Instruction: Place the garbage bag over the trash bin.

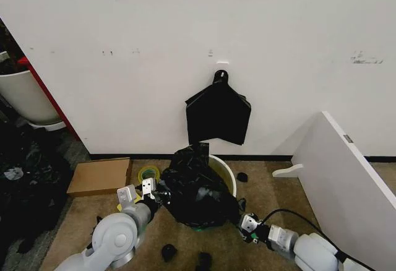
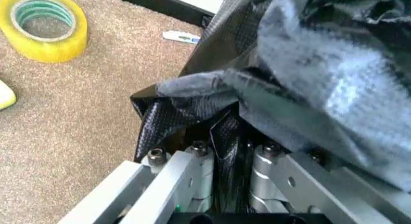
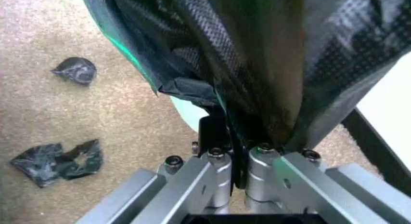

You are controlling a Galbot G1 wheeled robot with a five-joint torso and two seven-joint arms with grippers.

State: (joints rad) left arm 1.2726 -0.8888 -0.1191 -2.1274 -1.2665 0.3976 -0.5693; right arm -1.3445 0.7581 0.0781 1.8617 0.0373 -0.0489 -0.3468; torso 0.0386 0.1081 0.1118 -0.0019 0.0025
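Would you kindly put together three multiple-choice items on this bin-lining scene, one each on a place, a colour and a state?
1. Where is the cardboard box?
A. on the floor at the wall, on the robot's left of the trash bin
B. inside the bin
C. hanging on the wall

2. What colour is the tape roll?
A. red
B. yellow
C. blue

3. How far is the garbage bag on?
A. folded flat on the floor
B. draped over the near side of the bin, far rim bare
C. hanging from a wall hook

Answers: 
1 A, the head view shows it on the carpet by the baseboard. 
2 B, the left wrist view shows a yellow ring. 
3 B, the white far rim shows behind the black film, which the left end effector and right end effector pinch at either side.
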